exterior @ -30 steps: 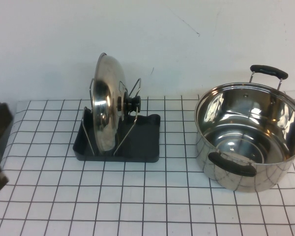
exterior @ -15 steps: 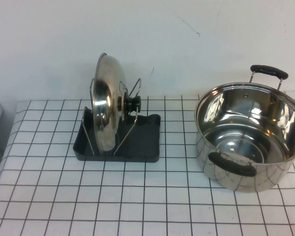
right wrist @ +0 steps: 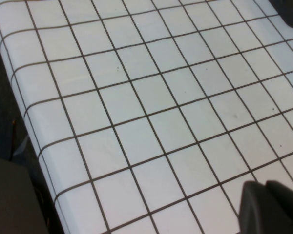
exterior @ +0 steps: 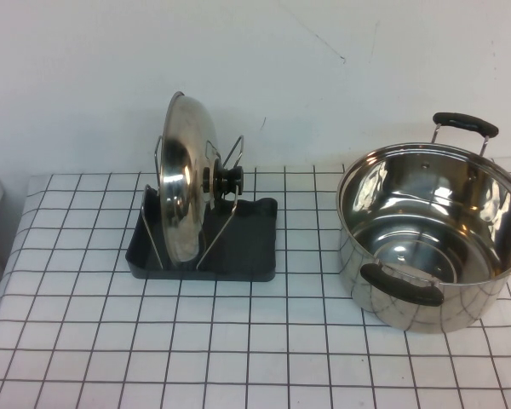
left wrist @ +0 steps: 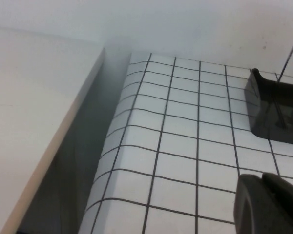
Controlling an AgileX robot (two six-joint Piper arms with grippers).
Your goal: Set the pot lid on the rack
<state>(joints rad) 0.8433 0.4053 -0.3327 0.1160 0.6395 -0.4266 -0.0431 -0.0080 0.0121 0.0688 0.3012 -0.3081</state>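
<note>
The shiny steel pot lid (exterior: 183, 187) stands on edge between the wire loops of the dark grey rack (exterior: 249, 249), with its black knob (exterior: 230, 181) facing right. Neither gripper shows in the high view. In the left wrist view my left gripper (left wrist: 263, 184) hangs over the checked cloth near the table's left edge with its fingers together and empty. A corner of the rack (left wrist: 271, 114) lies well ahead of it. In the right wrist view my right gripper (right wrist: 264, 189) is over bare checked cloth, with its fingers together and empty.
A deep steel pot (exterior: 434, 243) with two black handles stands at the right of the table. The white checked cloth (exterior: 255, 341) covers the table. A pale surface (left wrist: 34, 112) lies beyond a gap at the table's left edge.
The dark left arm at the high view's left edge one second ago has withdrawn out of view. The lid, rack and pot have not moved.
</note>
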